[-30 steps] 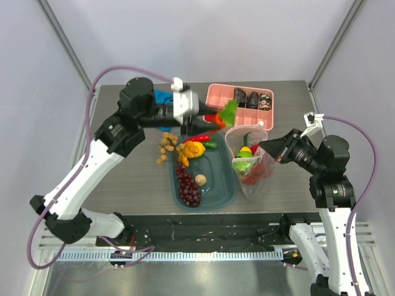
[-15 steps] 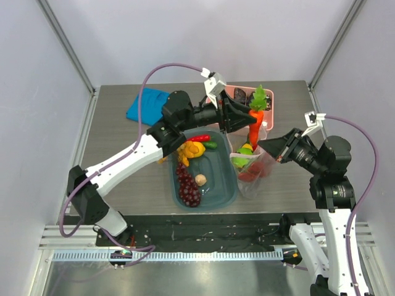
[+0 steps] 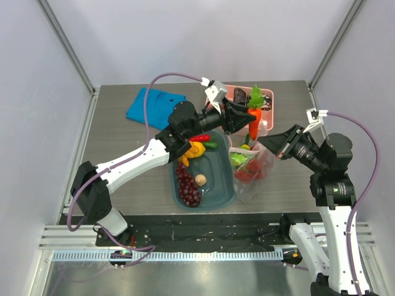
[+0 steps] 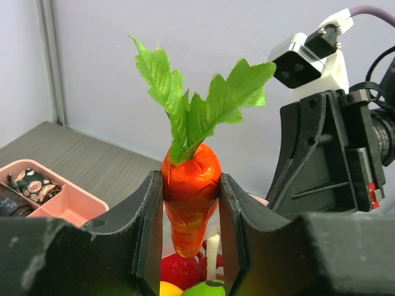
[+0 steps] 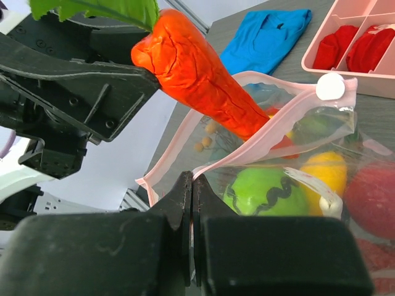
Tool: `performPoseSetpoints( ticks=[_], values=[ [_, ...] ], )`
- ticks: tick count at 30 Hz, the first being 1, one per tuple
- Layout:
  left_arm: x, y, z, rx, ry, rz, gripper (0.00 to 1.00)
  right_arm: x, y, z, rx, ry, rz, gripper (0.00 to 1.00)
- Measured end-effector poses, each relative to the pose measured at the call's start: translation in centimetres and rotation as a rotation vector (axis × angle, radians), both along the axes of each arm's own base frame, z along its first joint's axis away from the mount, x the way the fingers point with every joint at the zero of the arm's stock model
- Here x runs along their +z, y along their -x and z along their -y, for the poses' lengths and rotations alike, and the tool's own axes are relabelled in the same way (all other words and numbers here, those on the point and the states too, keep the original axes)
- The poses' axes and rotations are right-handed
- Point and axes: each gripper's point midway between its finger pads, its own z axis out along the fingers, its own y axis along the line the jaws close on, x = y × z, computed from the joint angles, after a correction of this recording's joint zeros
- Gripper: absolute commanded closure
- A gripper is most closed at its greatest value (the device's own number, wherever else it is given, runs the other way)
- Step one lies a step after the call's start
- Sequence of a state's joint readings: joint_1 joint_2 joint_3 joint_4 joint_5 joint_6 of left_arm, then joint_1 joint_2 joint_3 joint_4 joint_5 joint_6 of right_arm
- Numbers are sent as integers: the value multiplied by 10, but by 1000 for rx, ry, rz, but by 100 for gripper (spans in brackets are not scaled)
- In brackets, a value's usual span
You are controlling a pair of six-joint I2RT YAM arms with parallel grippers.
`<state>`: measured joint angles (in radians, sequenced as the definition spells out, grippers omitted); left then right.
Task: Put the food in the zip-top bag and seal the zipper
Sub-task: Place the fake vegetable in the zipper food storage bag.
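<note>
My left gripper [image 3: 247,116] is shut on an orange carrot [image 3: 253,121] with green leaves and holds it tip down over the open mouth of the clear zip-top bag [image 3: 252,176]. In the left wrist view the carrot [image 4: 191,194] sits between my fingers [image 4: 148,216]. My right gripper [image 3: 264,145] is shut on the bag's pink zipper edge [image 5: 278,132] and holds the mouth open. In the right wrist view the carrot [image 5: 197,77] has its tip inside the mouth. A green ball [image 5: 265,191], a yellow fruit [image 5: 324,172] and red food [image 5: 370,194] lie inside the bag.
A teal tub [image 3: 216,185] left of the bag holds dark grapes [image 3: 187,185], a yellow piece [image 3: 192,150] and a red pepper [image 3: 200,138]. A pink divided tray [image 3: 266,106] stands behind the bag. A blue cloth [image 3: 154,106] lies at the back left.
My left arm has swung right from the pink tray with the carrot and now holds it upright, tip in the bag's mouth. My right gripper has kept its hold on the bag.
</note>
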<state>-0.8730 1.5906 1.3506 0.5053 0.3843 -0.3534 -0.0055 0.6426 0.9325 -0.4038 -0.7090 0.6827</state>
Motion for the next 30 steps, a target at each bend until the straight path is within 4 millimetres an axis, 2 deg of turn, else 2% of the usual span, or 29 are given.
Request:
performPoseSetpoints(
  ticks=[9, 11, 12, 13, 15, 16, 17, 19, 22, 30],
  values=[
    [2, -6, -2, 32, 22, -34, 98, 13, -2, -2, -4, -48, 15, 99],
    [1, -5, -1, 26, 26, -55, 74, 13, -3, -2, -4, -53, 13, 99],
    [0, -4, -1, 22, 26, -64, 59, 14, -3, -2, -5, -55, 14, 99],
    [-3, -2, -1, 14, 22, -73, 38, 15, -3, -2, -4, -56, 16, 99],
    [-10, 2, -2, -2, 7, -90, 25, 17, -4, -2, -4, -59, 20, 99],
    [-15, 5, -4, -10, -5, -102, 8, 18, -5, -2, -3, -59, 25, 99],
    [-19, 8, -6, -18, -18, -110, 3, 19, -5, -2, -2, -59, 30, 99],
    [-22, 13, -11, -36, -45, -118, 0, 19, -4, -2, 1, -58, 35, 99],
    [-15, 19, -25, -45, -74, -103, 0, 21, -3, -3, 14, -45, 50, 99],
    [40, 25, -93, -24, -174, 119, 2, 34, 5, -6, 80, 69, 161, 99]
  ],
)
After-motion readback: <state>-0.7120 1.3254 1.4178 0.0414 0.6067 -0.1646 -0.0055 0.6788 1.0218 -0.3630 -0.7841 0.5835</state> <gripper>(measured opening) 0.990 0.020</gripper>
